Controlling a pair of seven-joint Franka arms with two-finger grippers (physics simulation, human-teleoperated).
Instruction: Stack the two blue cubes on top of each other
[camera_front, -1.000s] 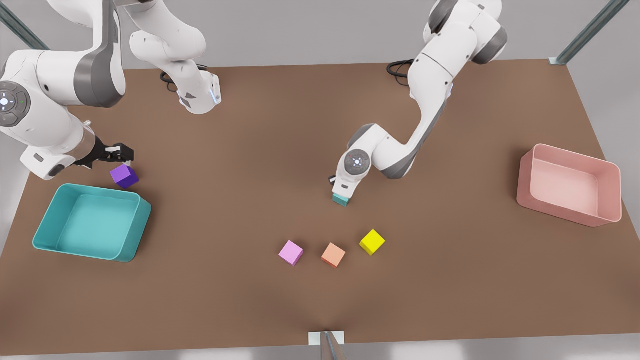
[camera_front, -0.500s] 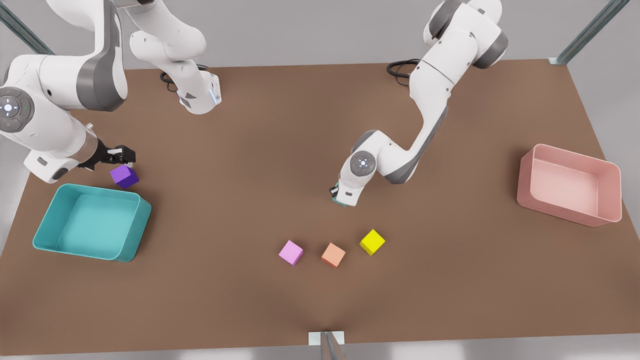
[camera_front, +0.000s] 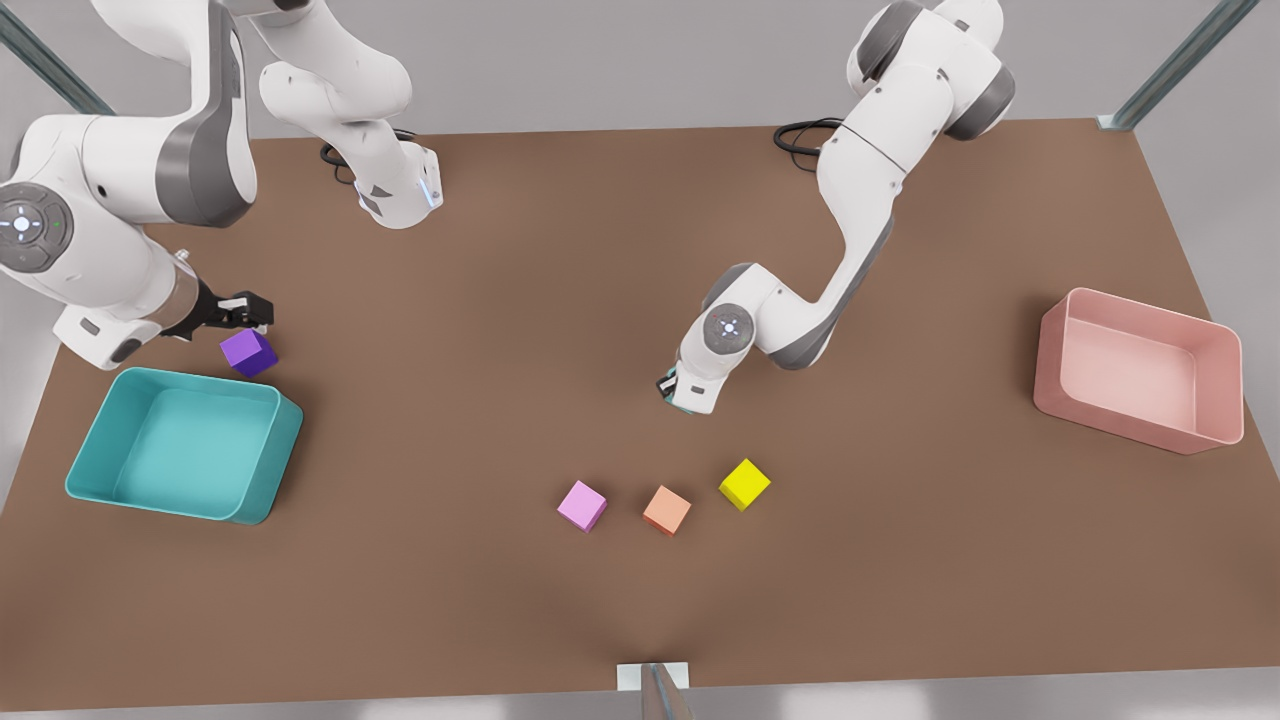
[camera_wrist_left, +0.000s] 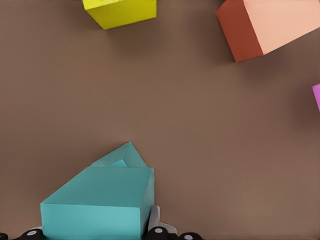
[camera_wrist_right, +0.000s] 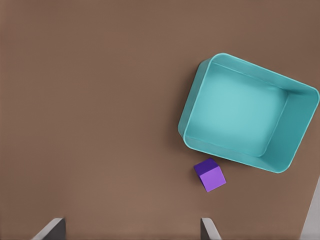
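In the left wrist view, one blue cube (camera_wrist_left: 97, 200) sits between the fingers of my left gripper (camera_wrist_left: 97, 232), which is shut on it. A corner of the second blue cube (camera_wrist_left: 125, 156) peeks out just beyond it, farther from the camera. I cannot tell whether the two touch. In the front view the left gripper (camera_front: 682, 397) hangs at mid-table, and its hand hides all but a teal sliver (camera_front: 667, 392). My right gripper (camera_front: 245, 312) waits open at the front view's left, over a purple cube (camera_front: 248, 352).
Yellow (camera_front: 744, 484), orange (camera_front: 667, 509) and pink (camera_front: 582, 505) cubes lie in a row in front of the left gripper. A large teal bin (camera_front: 255, 495) stands at the front view's left. A pink bin (camera_front: 1050, 370) is at the front view's right on the brown table (camera_front: 900, 580).
The left arm's hand has shifted slightly toward the front view's right and now covers the teal cube that showed below it. The right arm has drifted a little downward in the picture.
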